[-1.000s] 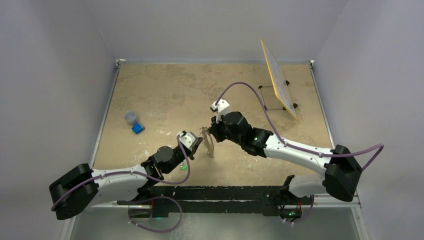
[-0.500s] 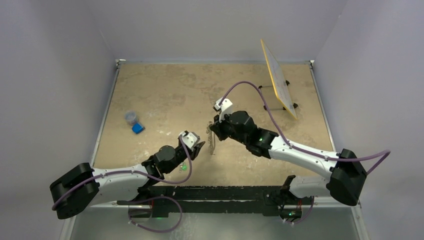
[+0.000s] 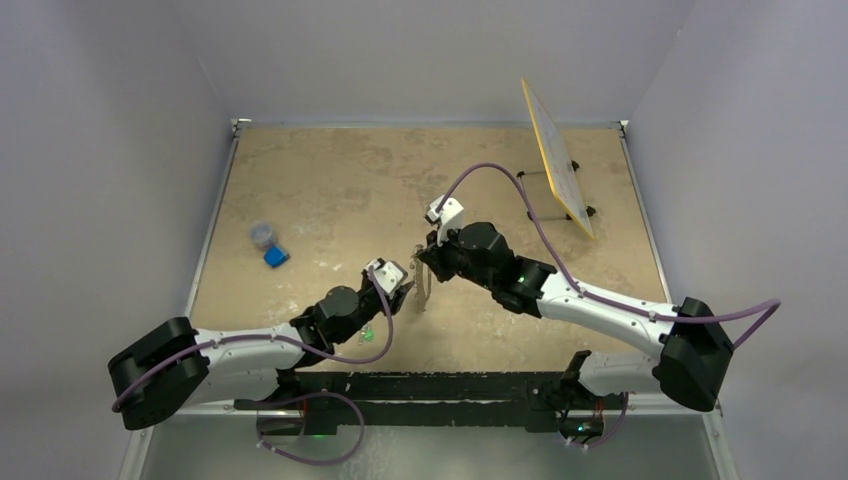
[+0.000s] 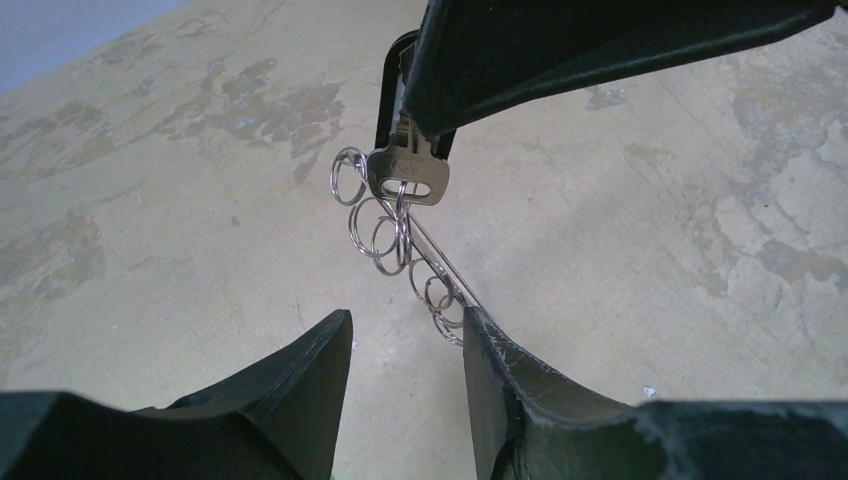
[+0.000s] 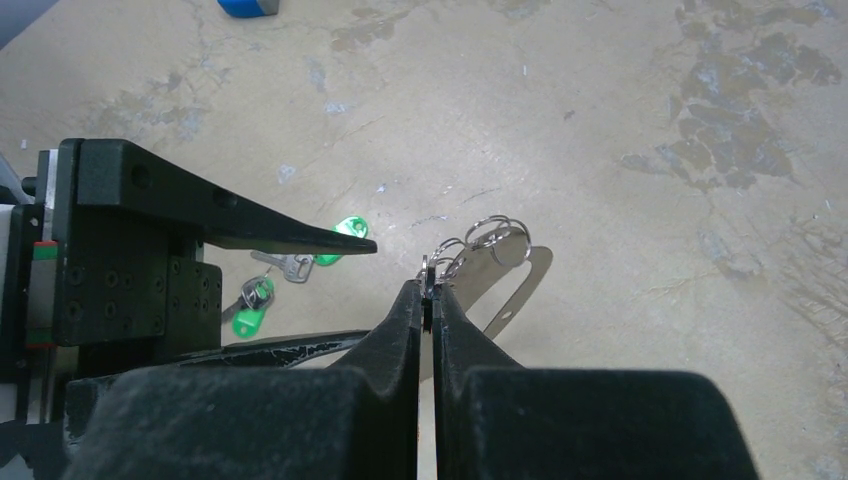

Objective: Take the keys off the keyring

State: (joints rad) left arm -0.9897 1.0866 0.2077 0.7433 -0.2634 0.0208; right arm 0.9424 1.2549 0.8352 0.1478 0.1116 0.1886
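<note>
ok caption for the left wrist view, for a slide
Right jaws pinch a silver key with small rings strung below it, left jaws open in the foreground, over the tan table.

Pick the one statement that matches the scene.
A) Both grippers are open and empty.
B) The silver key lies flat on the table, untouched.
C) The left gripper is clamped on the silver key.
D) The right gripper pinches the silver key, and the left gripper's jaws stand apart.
D: the right gripper is closed on the blade of the silver key, while the left gripper shows a clear gap between its fingers, with nothing clamped.
</note>
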